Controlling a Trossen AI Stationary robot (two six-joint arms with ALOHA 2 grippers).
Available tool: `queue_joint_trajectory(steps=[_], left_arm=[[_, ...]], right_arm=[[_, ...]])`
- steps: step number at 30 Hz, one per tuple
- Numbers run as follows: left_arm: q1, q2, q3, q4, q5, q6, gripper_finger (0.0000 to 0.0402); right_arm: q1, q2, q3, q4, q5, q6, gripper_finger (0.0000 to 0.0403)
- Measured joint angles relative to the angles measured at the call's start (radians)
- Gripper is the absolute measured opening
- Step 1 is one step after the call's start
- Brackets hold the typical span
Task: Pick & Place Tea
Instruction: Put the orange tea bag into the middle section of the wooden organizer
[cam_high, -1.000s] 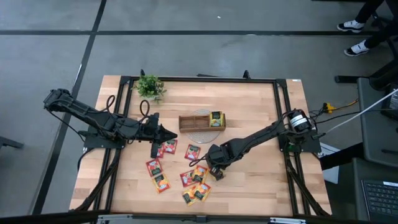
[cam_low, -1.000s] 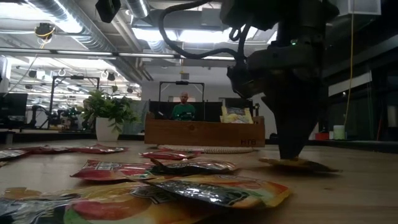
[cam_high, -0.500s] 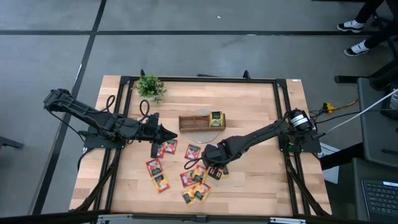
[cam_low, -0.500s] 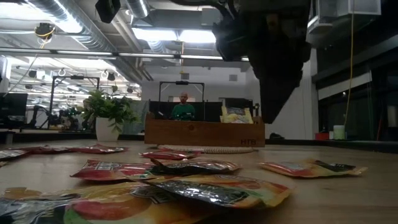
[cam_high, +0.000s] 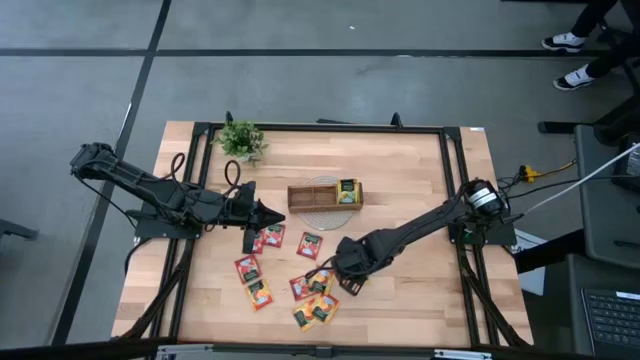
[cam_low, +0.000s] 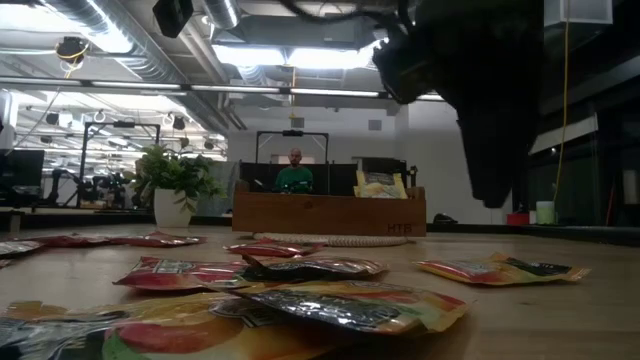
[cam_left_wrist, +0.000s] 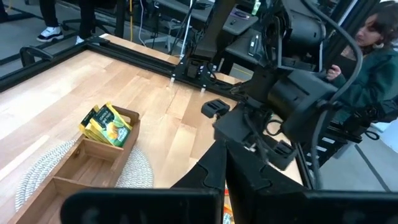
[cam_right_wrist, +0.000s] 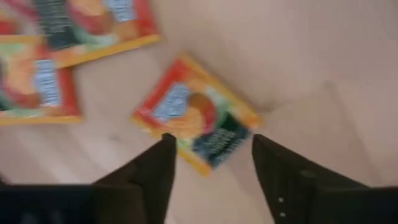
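Wooden table (cam_high: 410, 170) carries scattered tea sachets (cam_high: 258, 292). Right gripper (cam_right_wrist: 211, 163), fingers spread, hovers over one orange sachet (cam_right_wrist: 196, 121) lying flat. Left gripper (cam_high: 272, 215), pinched together, rests beside the tray (cam_high: 303, 205), whose end compartment holds yellow-green sachets (cam_high: 348, 190).

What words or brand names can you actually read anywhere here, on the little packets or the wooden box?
Nothing can be read for certain.
Loose tea sachets: dark labels, print too small.
Sachet under the right gripper: blue and dark label patches, blurred.
Yellow-green sachets in the wooden tray: markings too small.
Wooden tray front: a small stamped mark near its right end, unreadable.
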Motion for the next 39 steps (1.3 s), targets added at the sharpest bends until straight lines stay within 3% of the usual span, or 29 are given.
queue_joint_trajectory(steps=[6, 20, 24, 31, 39], left_arm=[[0.002, 0.0, 0.0, 0.0, 0.0, -0.001, 0.0008], [0.002, 0.0, 0.001, 0.001, 0.001, -0.042, 0.0008], [0.002, 0.0, 0.001, 0.0, 0.0, -0.05, 0.0004], [0.002, 0.0, 0.001, 0.0, 0.0, -0.052, 0.0005], [0.002, 0.0, 0.001, 0.001, 0.0, -0.053, 0.0004]], right_arm=[[-0.003, 0.031, 0.0, -0.026, 0.037, -0.028, 0.0255], [-0.003, 0.147, 0.005, -0.026, 0.029, -0.058, 0.0239], [-0.003, 0.15, 0.005, -0.019, 0.026, -0.058, 0.0193], [-0.002, 0.151, 0.004, -0.038, 0.042, -0.056, 0.0021], [-0.001, 0.167, 0.087, -0.155, 0.065, -0.122, 0.0005]])
